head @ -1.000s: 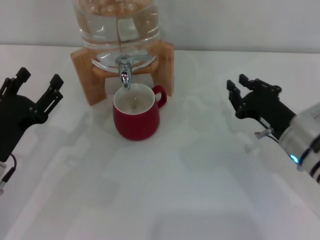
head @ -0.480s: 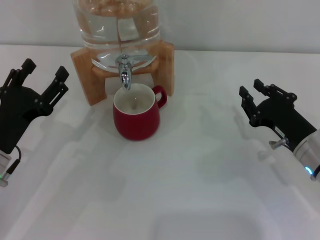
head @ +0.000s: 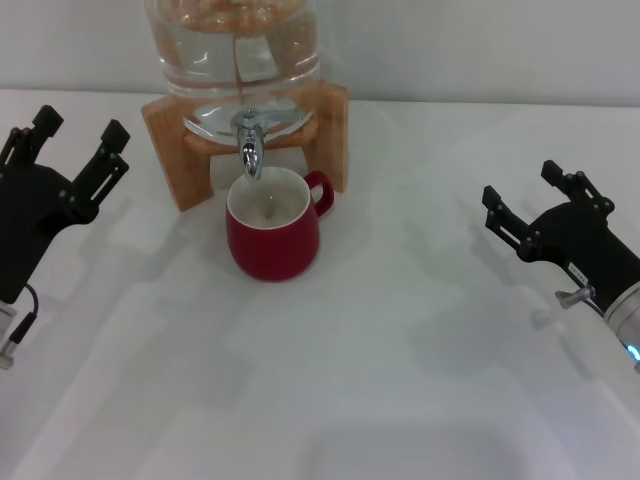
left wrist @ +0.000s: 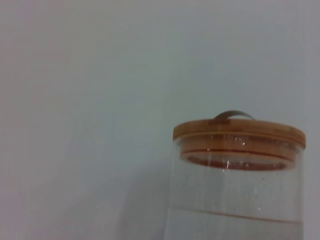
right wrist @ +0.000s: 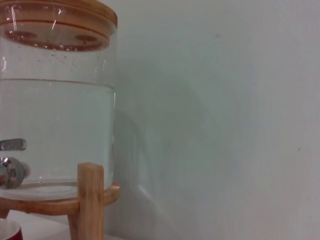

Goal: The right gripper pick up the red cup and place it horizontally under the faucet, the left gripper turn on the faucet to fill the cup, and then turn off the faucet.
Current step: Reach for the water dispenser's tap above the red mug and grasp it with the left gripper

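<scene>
The red cup (head: 273, 226) stands upright on the white counter (head: 380, 330), directly beneath the spout of the faucet (head: 249, 143), with its handle turned toward the wooden stand (head: 325, 125) that carries the water jug (head: 232, 55). The placing step looks finished to us.

What has changed over the last second is on the right. The right tool (head: 545, 207) has edged a little farther toward the right edge of the head view and sits lower there than it did a second ago. It carries nothing, and its fingers are spread wide. We read this as a retreat after the cup was released, clearing room around the faucet.

The left tool (head: 68, 145) waits at the far left, also spread wide and carrying nothing, well apart from the faucet. It shifted slightly inward half a second ago and is now back out again, so no approach has truly begun. We judge the next step to be its reach for the faucet lever.

No water stream shows at the spout, so the faucet appears closed.

We can make out a small label on the right tool, but no brand or readable writing anywhere in these views.
</scene>
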### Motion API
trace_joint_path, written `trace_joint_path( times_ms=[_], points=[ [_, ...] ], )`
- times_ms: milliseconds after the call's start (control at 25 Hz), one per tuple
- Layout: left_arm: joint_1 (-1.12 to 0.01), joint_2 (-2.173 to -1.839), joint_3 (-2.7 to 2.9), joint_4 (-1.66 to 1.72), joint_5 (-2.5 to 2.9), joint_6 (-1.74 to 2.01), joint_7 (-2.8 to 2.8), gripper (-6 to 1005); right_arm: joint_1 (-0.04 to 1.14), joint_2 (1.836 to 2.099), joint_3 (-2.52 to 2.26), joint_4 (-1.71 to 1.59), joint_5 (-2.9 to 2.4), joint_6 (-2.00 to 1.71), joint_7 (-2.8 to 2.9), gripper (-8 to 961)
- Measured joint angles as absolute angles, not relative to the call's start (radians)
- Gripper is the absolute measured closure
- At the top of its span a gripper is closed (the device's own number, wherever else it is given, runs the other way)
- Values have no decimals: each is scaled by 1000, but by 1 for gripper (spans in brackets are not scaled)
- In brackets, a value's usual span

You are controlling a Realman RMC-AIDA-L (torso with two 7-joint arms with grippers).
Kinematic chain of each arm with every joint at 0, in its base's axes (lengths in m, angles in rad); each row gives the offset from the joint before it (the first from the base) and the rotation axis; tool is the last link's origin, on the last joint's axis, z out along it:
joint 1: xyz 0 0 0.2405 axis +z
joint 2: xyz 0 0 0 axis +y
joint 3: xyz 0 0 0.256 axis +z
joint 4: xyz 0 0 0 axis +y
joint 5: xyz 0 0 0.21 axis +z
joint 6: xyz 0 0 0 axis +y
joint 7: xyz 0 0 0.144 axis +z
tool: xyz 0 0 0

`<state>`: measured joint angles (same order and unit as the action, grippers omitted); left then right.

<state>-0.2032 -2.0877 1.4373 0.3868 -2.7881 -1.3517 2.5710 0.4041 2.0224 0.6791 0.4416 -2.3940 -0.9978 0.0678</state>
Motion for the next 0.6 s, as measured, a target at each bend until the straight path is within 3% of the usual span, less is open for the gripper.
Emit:
trace_joint_path(
  times_ms=[120, 600],
  points=[
    [-205, -2086, 1437, 387, -2789, -1364, 2571, 142, 401, 2022, 678, 440, -2395, -1011, 68, 119],
    [-214, -2083, 1437, 395, -2790, -1371, 2571, 141, 393, 2022, 671, 440, -2402, -1029, 98, 100]
  ],
)
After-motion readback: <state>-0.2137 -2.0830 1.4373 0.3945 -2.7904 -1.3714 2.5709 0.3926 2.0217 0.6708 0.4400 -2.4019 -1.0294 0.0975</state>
